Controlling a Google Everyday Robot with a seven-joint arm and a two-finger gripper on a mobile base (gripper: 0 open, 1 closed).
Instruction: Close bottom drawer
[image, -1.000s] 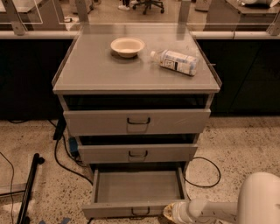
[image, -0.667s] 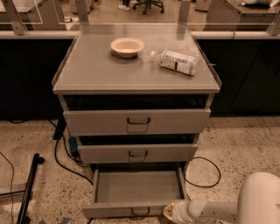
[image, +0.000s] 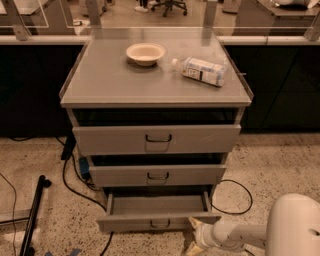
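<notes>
The bottom drawer (image: 159, 222) is the lowest, narrowest grey front of the cabinet, with a small dark wire handle at its centre. It stands partly pulled out, and its empty inside (image: 157, 204) shows. My gripper (image: 195, 235) is at the end of the white arm, low at the right. It is just in front of the drawer's front right corner and close to or touching it.
The middle drawer (image: 158, 175) and top drawer (image: 158, 138) stand slightly out. A white bowl (image: 145, 52) and a lying bottle (image: 200, 71) are on the cabinet top. Black cables (image: 235, 205) lie on the floor on both sides. A black pole (image: 34, 212) stands at left.
The bottom drawer has slid inward and now shows less of its inside. My gripper has followed it toward the cabinet.
</notes>
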